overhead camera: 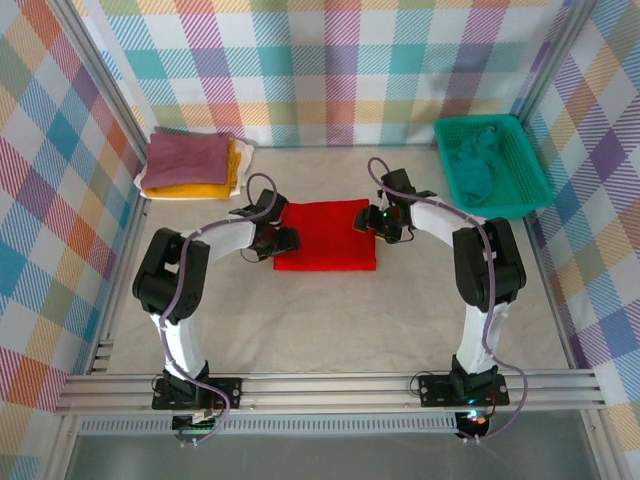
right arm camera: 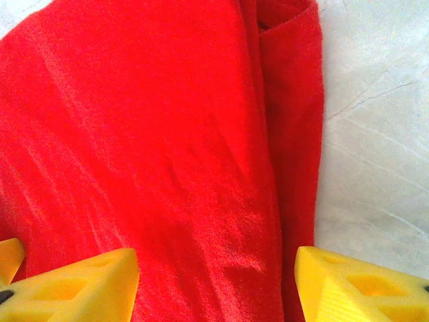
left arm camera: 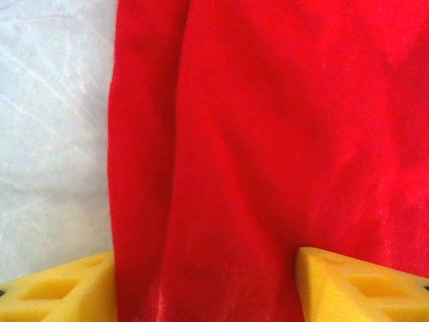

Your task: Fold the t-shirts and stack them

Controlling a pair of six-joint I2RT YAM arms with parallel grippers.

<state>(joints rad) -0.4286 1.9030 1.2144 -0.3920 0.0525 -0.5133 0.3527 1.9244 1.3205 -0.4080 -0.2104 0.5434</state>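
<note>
T-shirt [overhead camera: 326, 235], red, lies folded at mid bench [overhead camera: 330, 330]. Left hand [overhead camera: 273, 240] and right hand [overhead camera: 373, 222] stand spread wide, 1 over each side edge. Likely best: pinch all layers, lift level together.

Cloth [overhead camera: 473, 165] in basket [overhead camera: 480, 122] indistinct, perhaps t-shirt.

Table [overhead camera: 330, 330] w/ pale cover: folded red t-shirt [overhead camera: 326, 235] lies approx. centre; shirt stack [overhead camera: 192, 165] (mauve on top, yellow under) at far-left corner; teal basket [overhead camera: 527, 172] at far-right corner.
</note>
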